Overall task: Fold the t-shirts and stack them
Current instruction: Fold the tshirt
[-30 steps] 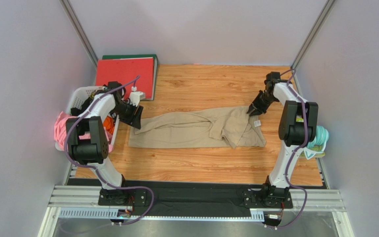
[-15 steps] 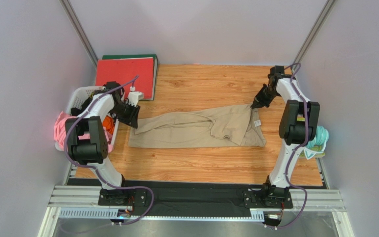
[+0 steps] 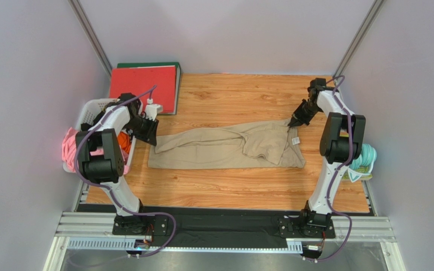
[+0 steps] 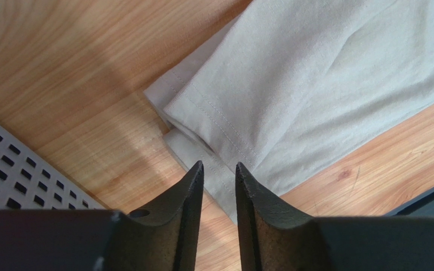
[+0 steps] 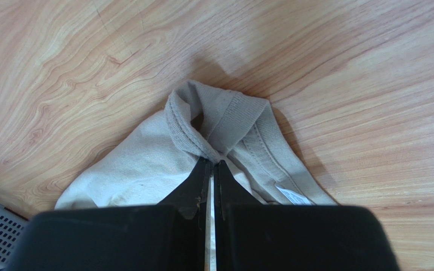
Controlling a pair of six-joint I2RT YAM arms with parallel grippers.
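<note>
A tan t-shirt (image 3: 225, 148) lies folded lengthwise across the wooden table, with its small white label (image 3: 295, 140) at the right end. My right gripper (image 3: 290, 125) is shut on the ribbed collar (image 5: 225, 116) at that end; in the right wrist view the gripper (image 5: 213, 162) has its tips pinched into the bunched cloth (image 5: 145, 164). My left gripper (image 3: 152, 135) hovers at the shirt's left end. Seen from the left wrist, that gripper (image 4: 219, 165) shows a narrow gap between its fingers, just over the stitched hem (image 4: 213, 121), which lies in layers. Nothing is clamped there.
A white laundry basket (image 3: 92, 107) with pink and orange clothes stands on the table's left end, close behind the left arm; its perforated wall (image 4: 10, 169) shows by the left fingers. A red binder (image 3: 144, 87) lies at the back left. Teal cloth (image 3: 365, 158) hangs at the right edge.
My right gripper has shut on the collar and drawn it back and to the right, straightening the shirt's right end. The left jaws have narrowed near the hem.
</note>
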